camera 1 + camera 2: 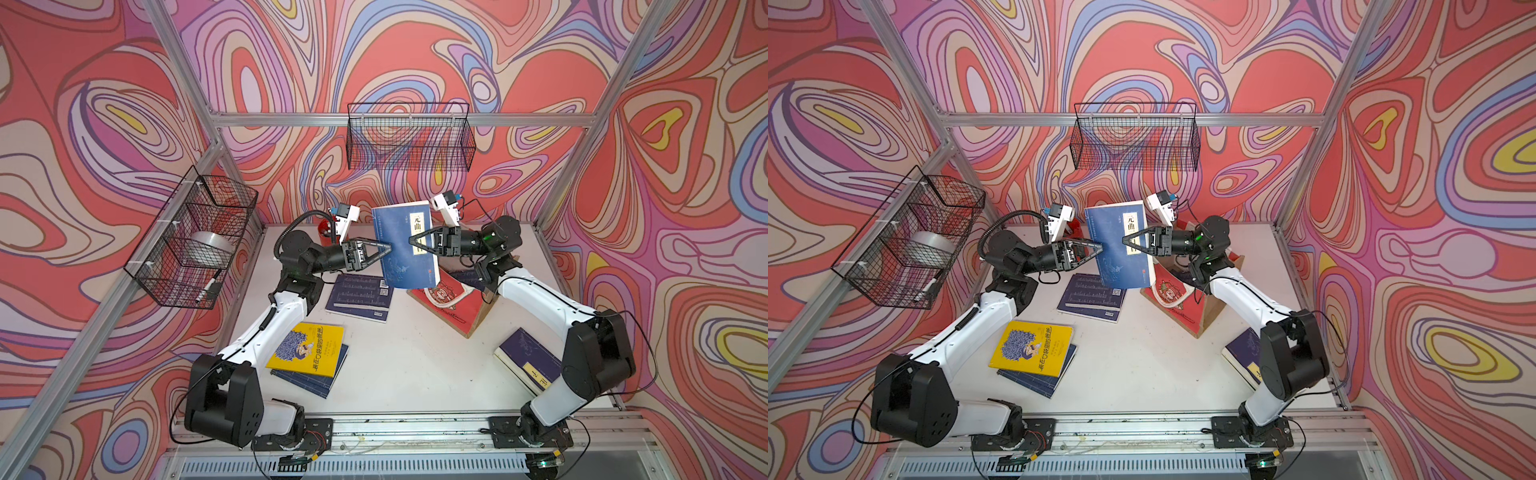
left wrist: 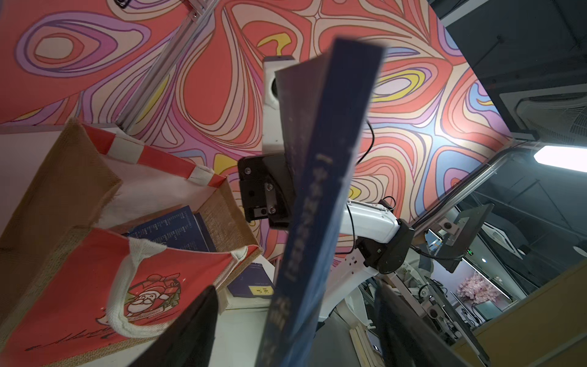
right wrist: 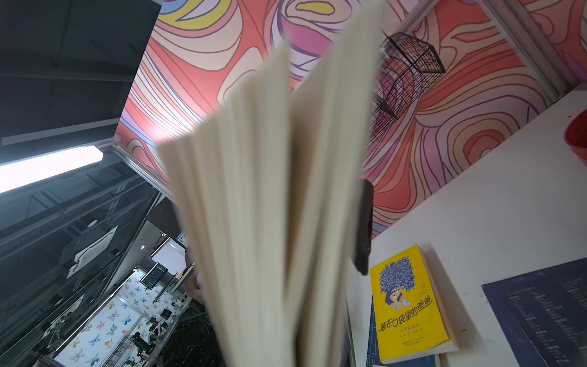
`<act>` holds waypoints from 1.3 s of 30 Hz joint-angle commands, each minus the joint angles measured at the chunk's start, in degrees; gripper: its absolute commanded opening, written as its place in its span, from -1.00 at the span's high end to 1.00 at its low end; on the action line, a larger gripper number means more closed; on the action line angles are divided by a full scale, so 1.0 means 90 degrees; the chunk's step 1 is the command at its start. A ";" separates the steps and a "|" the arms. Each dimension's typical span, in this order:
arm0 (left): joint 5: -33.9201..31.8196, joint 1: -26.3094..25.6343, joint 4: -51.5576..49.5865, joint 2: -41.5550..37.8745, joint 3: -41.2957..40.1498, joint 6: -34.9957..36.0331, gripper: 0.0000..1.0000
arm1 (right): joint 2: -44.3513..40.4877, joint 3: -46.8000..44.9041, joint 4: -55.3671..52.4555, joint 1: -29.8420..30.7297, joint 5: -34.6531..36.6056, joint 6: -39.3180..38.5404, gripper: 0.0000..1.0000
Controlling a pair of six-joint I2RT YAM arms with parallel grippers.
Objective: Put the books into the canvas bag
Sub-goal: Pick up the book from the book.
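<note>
The right gripper [image 1: 411,240] clamps a blue book [image 1: 401,266] upright at frame centre, just above the canvas bag [image 1: 457,309]. The left gripper [image 1: 390,248] has its fingers spread around the book's spine.

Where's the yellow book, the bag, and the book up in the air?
Yellow book [image 1: 306,350]: a top view, cover middle.
Bag [image 1: 457,316]: a top view, red front wall.
Lifted book [image 1: 403,266]: a top view, blue cover.

In both top views a raised book [image 1: 401,270] hangs at frame centre, the canvas bag [image 1: 453,309] just lower right; a flat book [image 1: 359,297] lies below-left, a stacked pair [image 1: 307,351] lower left, a lone book [image 1: 525,357] lower right.
</note>
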 commanded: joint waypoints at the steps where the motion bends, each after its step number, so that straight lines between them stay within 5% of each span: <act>1: 0.0217 -0.0293 -0.0951 -0.0067 0.0448 0.0973 -0.12 | 0.0031 0.0061 0.0406 0.0036 -0.0023 0.0144 0.95; 4: -0.0115 -0.0469 -0.2585 -0.0178 0.0740 0.2179 0.69 | -0.0087 0.0141 -0.0546 0.0050 0.0093 -0.0651 0.92; 6: -0.0408 -0.0508 -0.3505 -0.0266 0.0907 0.2800 1.00 | -0.0211 0.0209 -0.1417 0.0085 0.0176 -0.1339 0.88; 10: -0.0878 -0.0507 -0.4311 -0.0390 0.1053 0.3411 1.00 | -0.0451 0.0355 -0.2663 0.0119 0.0334 -0.2294 0.60; 14: -0.1367 -0.0498 -0.4560 -0.0519 0.1062 0.3634 1.00 | -0.0690 0.0260 -0.3132 0.0118 0.0431 -0.2741 -0.29; 17: -0.1771 -0.0497 -0.4438 -0.0696 0.0949 0.3582 1.00 | -0.0873 0.0052 -0.2932 0.0119 0.0382 -0.2742 -0.69; 22: -0.2097 -0.0496 -0.4200 -0.0850 0.0810 0.3415 1.00 | -0.0941 -0.0100 -0.2848 0.0166 0.0341 -0.2776 -0.75; 25: -0.1939 -0.0499 -0.3907 -0.0852 0.0734 0.3230 0.58 | -0.0991 -0.0052 -0.3329 0.0245 0.0477 -0.3200 -0.45; 27: -0.1777 -0.0497 -0.3773 -0.0840 0.0718 0.3115 0.53 | -0.0999 0.0025 -0.3758 0.0287 0.0573 -0.3498 0.24; 30: -0.1633 -0.0485 -0.3909 -0.0850 0.0764 0.3205 0.52 | -0.1033 0.0042 -0.3910 0.0294 0.0585 -0.3617 1.00; 31: -0.1580 -0.0472 -0.4032 -0.0868 0.0799 0.3303 0.44 | -0.1069 0.0063 -0.4052 0.0292 0.0578 -0.3724 1.00; 33: -0.1262 -0.0383 -0.4646 -0.0899 0.1030 0.3753 -0.21 | -0.1136 0.0214 -0.4715 0.0286 0.0556 -0.4224 1.00; 35: -0.0912 -0.0238 -0.5585 -0.0878 0.1398 0.4393 -0.67 | -0.1171 0.0423 -0.5535 0.0295 0.0485 -0.4869 1.00; 39: -0.0427 -0.0195 -0.8999 -0.0433 0.2950 0.6824 -0.87 | -0.1131 0.0910 -0.7346 0.0285 0.0264 -0.6312 1.00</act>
